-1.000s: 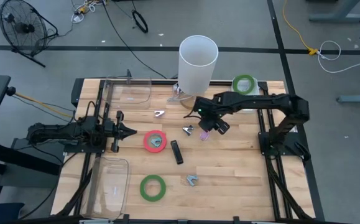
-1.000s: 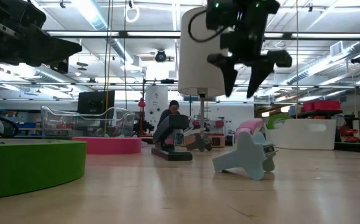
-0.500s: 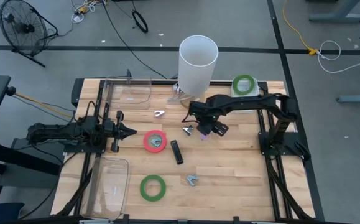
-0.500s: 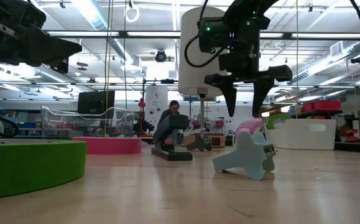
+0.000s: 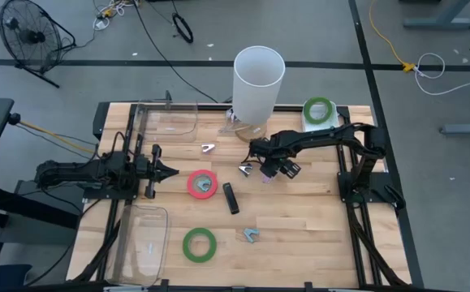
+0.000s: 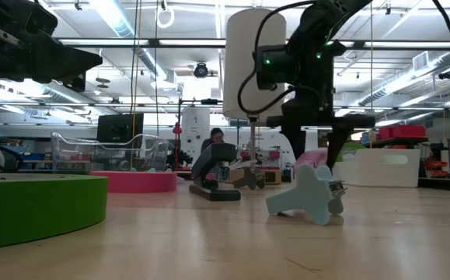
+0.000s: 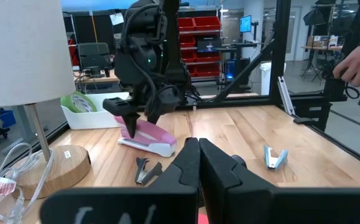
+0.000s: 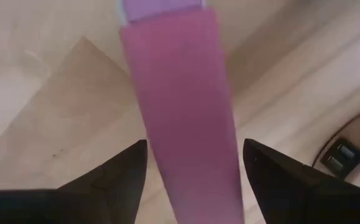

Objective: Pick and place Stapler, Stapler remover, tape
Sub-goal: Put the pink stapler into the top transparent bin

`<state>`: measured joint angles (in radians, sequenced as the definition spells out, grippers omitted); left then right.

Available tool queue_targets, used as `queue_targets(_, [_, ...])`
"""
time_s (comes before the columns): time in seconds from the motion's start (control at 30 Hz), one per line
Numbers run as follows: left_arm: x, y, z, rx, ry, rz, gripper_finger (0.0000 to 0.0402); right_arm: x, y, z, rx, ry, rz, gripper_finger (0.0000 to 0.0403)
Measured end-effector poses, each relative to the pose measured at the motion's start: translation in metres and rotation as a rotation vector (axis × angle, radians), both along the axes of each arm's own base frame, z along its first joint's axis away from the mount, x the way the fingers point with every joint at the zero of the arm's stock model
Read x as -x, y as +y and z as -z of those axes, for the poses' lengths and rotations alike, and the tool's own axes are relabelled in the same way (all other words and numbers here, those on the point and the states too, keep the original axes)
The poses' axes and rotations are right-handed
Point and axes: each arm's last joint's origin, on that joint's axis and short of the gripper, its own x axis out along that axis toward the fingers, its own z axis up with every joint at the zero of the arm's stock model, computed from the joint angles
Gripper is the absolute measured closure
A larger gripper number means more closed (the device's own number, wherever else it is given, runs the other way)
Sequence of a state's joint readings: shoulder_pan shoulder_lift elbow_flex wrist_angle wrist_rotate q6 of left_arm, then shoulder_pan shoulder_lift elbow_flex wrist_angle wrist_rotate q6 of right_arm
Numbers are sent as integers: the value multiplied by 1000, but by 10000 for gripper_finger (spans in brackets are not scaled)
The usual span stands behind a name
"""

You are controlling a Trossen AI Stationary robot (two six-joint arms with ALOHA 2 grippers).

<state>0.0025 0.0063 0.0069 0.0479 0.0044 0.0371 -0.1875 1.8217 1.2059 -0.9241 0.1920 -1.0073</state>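
Observation:
My right gripper (image 5: 272,169) is open and low over the pink stapler (image 8: 180,106), which lies on the table near its middle. One finger stands on each long side of it, as the right wrist view shows. The stapler also shows in the left wrist view (image 7: 147,133). My left gripper (image 5: 172,170) is shut and empty, held level above the table's left side. The red tape ring (image 5: 202,184) and one green ring (image 5: 200,244) lie flat on the table. Another green ring (image 5: 318,109) lies on a white box. A black stapler (image 5: 231,198) and four staple removers (image 5: 245,169) (image 5: 209,148) (image 5: 252,235) lie about. My right gripper comes from above, pointing down, with its fingers (image 8: 127,180) across the pink stapler's body (image 8: 167,155). The stapler lies flat on the table. I cannot tell whether the fingers touch its sides.
A tall white lamp (image 5: 258,81) on a wooden foot stands at the far edge, just behind my right gripper. Two clear plastic bins stand at the left, one far (image 5: 168,120) and one near (image 5: 143,239). A person shows in the room beyond.
My right gripper has come down and slightly toward the table's near edge, from well above the pink stapler to astride it. The stapler and the other things have stayed where they were.

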Motion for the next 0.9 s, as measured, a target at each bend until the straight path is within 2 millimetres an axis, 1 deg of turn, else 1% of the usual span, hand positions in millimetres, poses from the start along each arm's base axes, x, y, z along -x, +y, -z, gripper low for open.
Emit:
queue_targets(0.13, [0, 0, 0, 0, 0, 0, 399, -1, -1, 1, 3, -20, 6, 138])
queue_targets(0.27, [0, 0, 0, 0, 0, 0, 399, -2, -1, 1, 3, -22, 2, 157])
queue_targets(0.37, [0, 0, 0, 0, 0, 0, 399, -1, -1, 1, -1, -21, 2, 187])
queue_targets(0.53, [0, 0, 0, 0, 0, 0, 399, 0, 0, 1, -23, -7, -21, 262])
queue_targets(0.57, [0, 0, 0, 0, 0, 0, 399, 0, 0, 1, -24, -3, -23, 272])
queue_targets(0.73, [0, 0, 0, 0, 0, 0, 399, 1, 0, 1, -26, 6, -17, 272])
queue_targets(0.9, [0, 0, 0, 0, 0, 0, 399, 3, 3, 0, -29, 15, 32, 272])
